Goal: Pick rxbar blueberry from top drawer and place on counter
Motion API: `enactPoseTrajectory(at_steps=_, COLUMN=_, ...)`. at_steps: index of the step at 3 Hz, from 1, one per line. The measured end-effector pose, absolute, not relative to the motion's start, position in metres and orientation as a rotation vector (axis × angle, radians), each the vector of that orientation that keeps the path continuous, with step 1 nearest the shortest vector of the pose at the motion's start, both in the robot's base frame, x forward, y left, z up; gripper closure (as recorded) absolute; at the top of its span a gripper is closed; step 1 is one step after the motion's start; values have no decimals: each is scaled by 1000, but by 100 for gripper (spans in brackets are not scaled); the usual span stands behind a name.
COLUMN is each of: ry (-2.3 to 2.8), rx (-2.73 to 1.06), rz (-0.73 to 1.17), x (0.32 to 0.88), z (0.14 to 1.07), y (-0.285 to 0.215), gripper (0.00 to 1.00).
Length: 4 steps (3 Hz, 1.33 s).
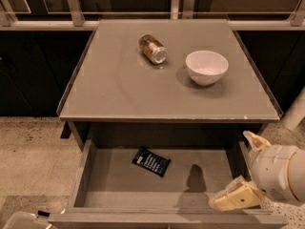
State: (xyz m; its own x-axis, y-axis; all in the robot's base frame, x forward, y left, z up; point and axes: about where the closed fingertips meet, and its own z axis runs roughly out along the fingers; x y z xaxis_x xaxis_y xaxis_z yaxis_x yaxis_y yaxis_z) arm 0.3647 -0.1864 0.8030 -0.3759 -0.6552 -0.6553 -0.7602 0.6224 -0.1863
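The rxbar blueberry (151, 161), a flat dark navy wrapper with white print, lies on the grey bottom of the open top drawer (114, 185), left of its middle. The gripper (244, 173) is at the lower right, over the drawer's right front corner, well right of the bar and holding nothing. Its tan fingers (237, 197) spread apart, one near the drawer's right wall and one low by the front edge. The grey counter (119, 89) lies above and behind the drawer.
A brown and silver drink can lies on its side on the counter's back middle. A white bowl (206, 67) stands to its right. Speckled floor (28, 147) lies left of the drawer. A pale bin corner (19, 220) shows at the bottom left.
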Motion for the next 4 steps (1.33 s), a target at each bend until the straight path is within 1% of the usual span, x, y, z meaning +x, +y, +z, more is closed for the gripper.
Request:
enactPoseTrajectory(at_steps=1, ry=2152, rx=-1074, rz=276, x=360, z=771, y=-178, gripper=0)
enactPoseTrajectory(at_steps=2, ry=2152, rx=-1057, rz=279, x=366, z=761, y=-179, gripper=0)
enactPoseTrajectory(at_steps=4, ry=2115, rx=-1023, rz=293, x=398, z=725, y=-170, gripper=0)
